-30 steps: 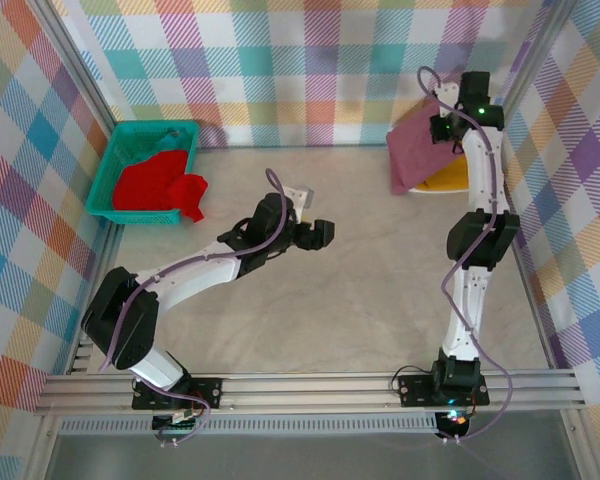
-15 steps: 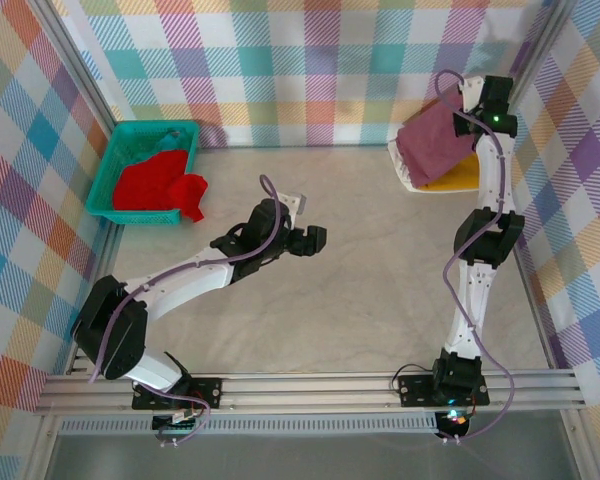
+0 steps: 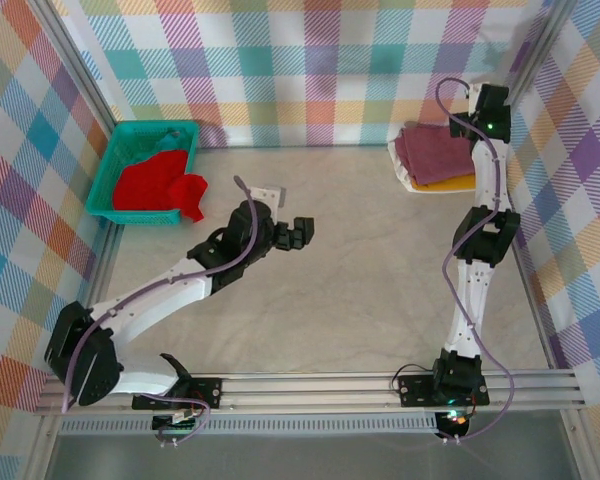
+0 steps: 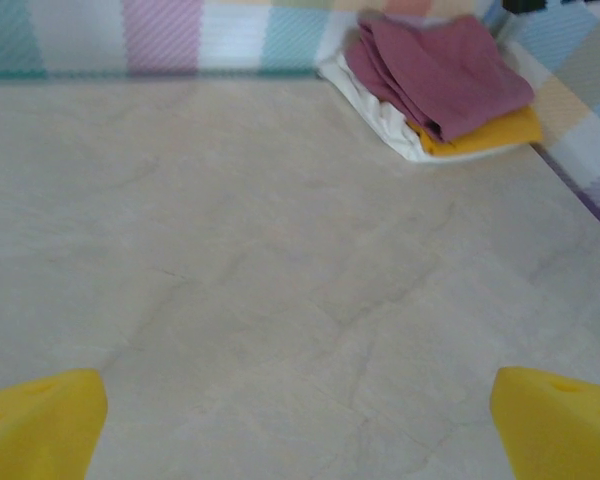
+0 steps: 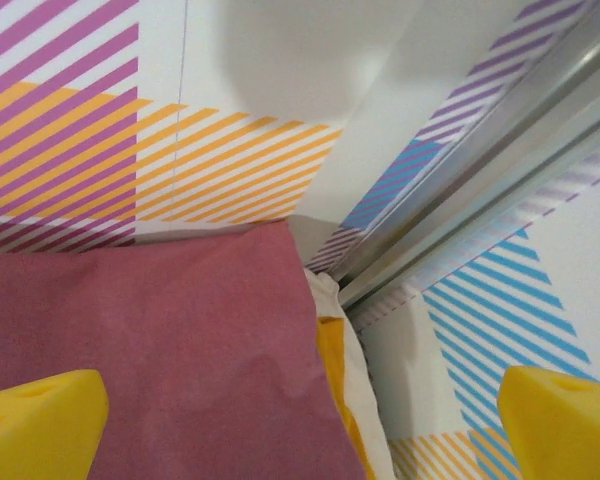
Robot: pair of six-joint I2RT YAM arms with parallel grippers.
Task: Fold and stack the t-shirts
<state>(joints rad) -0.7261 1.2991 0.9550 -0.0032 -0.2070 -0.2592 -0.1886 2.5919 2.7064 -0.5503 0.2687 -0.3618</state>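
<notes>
Our right fingers [image 5: 40,415] are spread wide above the maroon shirt [image 3: 435,152], which lies folded on the yellow shirt [image 3: 452,183] in the far right corner of the desk [image 3: 370,290]. Our left fingers [image 4: 40,420] are spread too, holding nothing. We think the red shirt [image 3: 152,186] in the teal basket [image 3: 155,127] comes next: reach in, pinch it, lift it out.
</notes>
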